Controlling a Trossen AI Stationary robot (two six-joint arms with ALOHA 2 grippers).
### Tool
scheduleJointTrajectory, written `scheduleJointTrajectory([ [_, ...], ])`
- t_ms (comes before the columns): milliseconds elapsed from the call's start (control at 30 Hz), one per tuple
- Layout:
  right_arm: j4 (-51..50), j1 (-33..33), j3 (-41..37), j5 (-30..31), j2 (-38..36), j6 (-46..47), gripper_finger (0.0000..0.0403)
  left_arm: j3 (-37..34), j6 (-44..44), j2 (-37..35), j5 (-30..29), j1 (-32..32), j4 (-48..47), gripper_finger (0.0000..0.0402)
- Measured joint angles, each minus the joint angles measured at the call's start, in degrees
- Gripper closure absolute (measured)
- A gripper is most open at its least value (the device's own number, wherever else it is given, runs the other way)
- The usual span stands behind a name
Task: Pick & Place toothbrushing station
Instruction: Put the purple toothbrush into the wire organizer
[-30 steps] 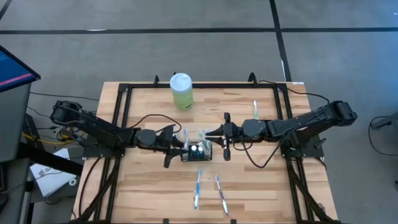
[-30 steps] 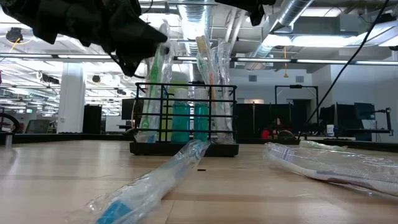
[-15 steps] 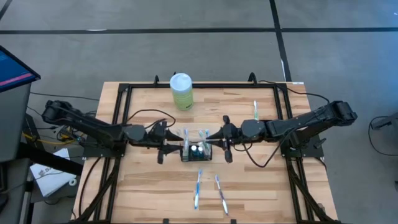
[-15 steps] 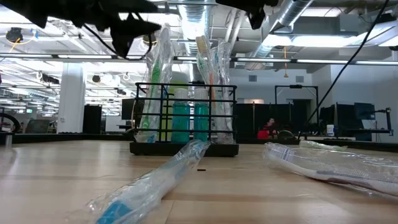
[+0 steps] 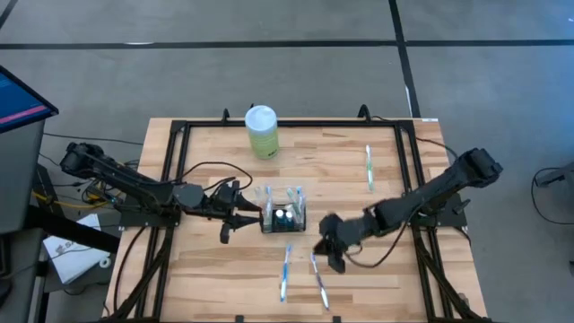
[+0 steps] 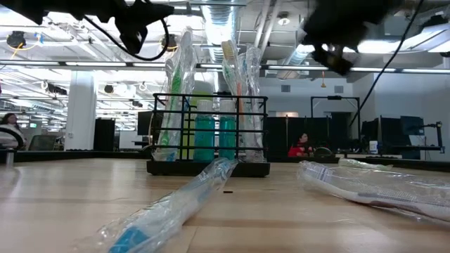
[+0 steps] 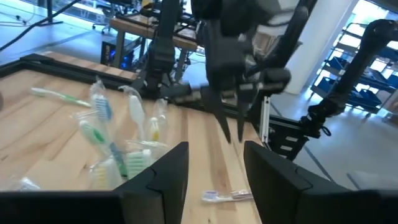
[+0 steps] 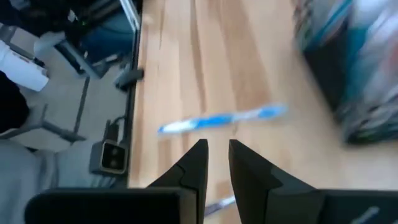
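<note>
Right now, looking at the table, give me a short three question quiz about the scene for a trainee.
1. True or false: the green bottle lies on its side.
2. Which gripper is beside the wire caddy: A left gripper, B right gripper?
3. How many wrapped toothbrushes lie flat on the table?

Key: 1 false, it stands upright. 2 A; the right one hovers near the two toothbrushes in front. 3 three, counting the one near the back.

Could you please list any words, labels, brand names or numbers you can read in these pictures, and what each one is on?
None can be read.
Pale green bottle with a white cap: no legible label.
Plastic-wrapped toothbrushes on the wooden table: any print too small.
Black wire-mesh caddy: no lettering visible.
</note>
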Motion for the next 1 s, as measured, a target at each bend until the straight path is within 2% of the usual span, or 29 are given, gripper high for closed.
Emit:
scheduleJointTrajectory([
  [167,-0.1,3.64,-0.01,0.17,6.47,9.45,0.0346,0.02,-0.11,-0.21,0.08,-0.32,0.3,0.0254],
  [367,-0.34,4.69,0.2,-0.09,13.5,17.68,0.0346,0.02,-0.09,-0.21,0.08,-0.62,0.67,0.0254],
  [567,-4.74,4.47,2.35,-2.68,15.89,20.74,0.0334,0.02,-0.11,-0.21,0.05,-0.62,1.15,0.0254],
  [833,-4.78,4.52,2.89,0.03,16.06,20.86,0.029,0.02,-0.11,-0.19,-0.1,-0.84,2.01,0.0254],
  [1000,-2.28,4.74,2.9,-0.01,18.04,21.04,0.028,0.02,-0.11,-0.19,-0.1,-0.84,2.02,0.0254],
])
